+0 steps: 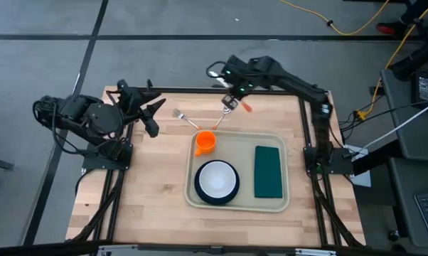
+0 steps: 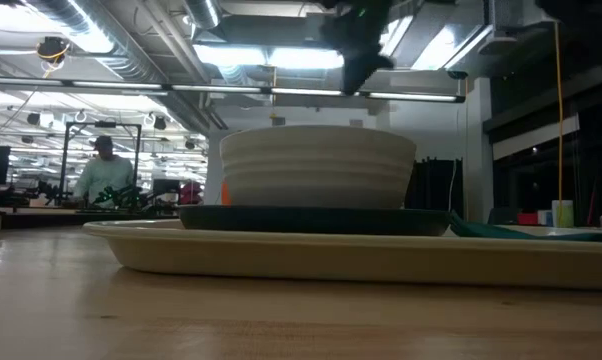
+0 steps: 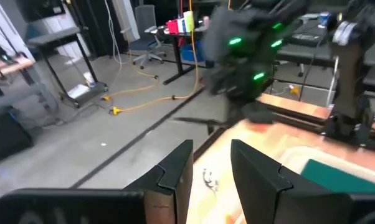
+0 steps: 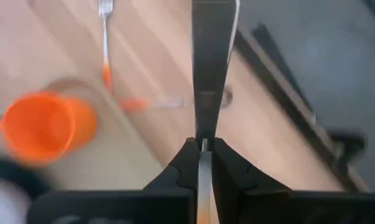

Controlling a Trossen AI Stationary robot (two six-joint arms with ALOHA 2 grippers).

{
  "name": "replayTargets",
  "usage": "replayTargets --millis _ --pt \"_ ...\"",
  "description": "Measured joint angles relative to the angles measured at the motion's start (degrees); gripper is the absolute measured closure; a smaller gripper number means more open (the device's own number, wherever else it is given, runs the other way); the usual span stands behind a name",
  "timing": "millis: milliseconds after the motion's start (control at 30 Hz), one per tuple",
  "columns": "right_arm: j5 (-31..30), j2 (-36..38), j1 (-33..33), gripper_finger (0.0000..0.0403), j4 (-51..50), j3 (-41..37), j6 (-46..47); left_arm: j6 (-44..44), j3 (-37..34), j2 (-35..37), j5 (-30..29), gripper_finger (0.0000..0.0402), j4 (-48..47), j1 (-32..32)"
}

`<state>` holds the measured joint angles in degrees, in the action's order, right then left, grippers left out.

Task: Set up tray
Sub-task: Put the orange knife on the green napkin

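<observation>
The cream-beige tray [image 1: 237, 203] lies on the table's right half. It holds an orange cup [image 1: 205, 141] in its far left corner, a white bowl on a dark teal plate [image 1: 217, 180], and a green napkin [image 1: 269, 171]. A fork [image 1: 186, 119] and a second orange-handled utensil [image 1: 220, 121] lie on the wood just beyond the tray. My right gripper [image 1: 232, 99] hovers above them near the far edge, shut on a knife [image 4: 209, 62] with an orange handle [image 1: 247, 107]. My left gripper [image 1: 151, 114] waits open at the table's left. My right gripper pinches the knife between its two fingers where the blade meets the orange handle [image 4: 204, 149]. The fingers point down across the knife, and its metal blade sticks out to one side of the fingertips. The knife is lifted clear of the table, above the wood beyond the tray.
Bare wood lies left of the tray and along the near edge. The table's dark frame edge [image 4: 281, 106] runs close under the held knife. The right arm [image 1: 292, 82] reaches along the far edge. In the low view, a person [image 2: 103, 170] stands far back in the room.
</observation>
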<state>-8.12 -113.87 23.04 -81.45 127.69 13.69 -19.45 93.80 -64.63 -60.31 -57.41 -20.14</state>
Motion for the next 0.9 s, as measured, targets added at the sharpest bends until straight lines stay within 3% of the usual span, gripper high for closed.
replayTargets --millis 200,567,700,900 --pt "-4.1 10.7 -5.1 0.0379 -9.0 -7.9 11.7 4.9 0.0 1.5 -5.4 0.0300 -0.3 0.1" --pt "-3.6 30.2 -25.6 0.0379 -8.7 -30.9 44.2 6.1 0.0 5.1 -11.7 0.0300 -0.3 0.4" --pt "-3.6 33.2 -30.6 0.0379 -8.7 -34.3 57.0 7.6 0.0 6.3 -11.1 0.0300 -0.3 1.4" --pt "-2.2 33.0 -36.5 0.0379 -8.1 -36.8 73.3 14.3 0.0 7.2 -4.5 0.0300 -0.4 3.0"
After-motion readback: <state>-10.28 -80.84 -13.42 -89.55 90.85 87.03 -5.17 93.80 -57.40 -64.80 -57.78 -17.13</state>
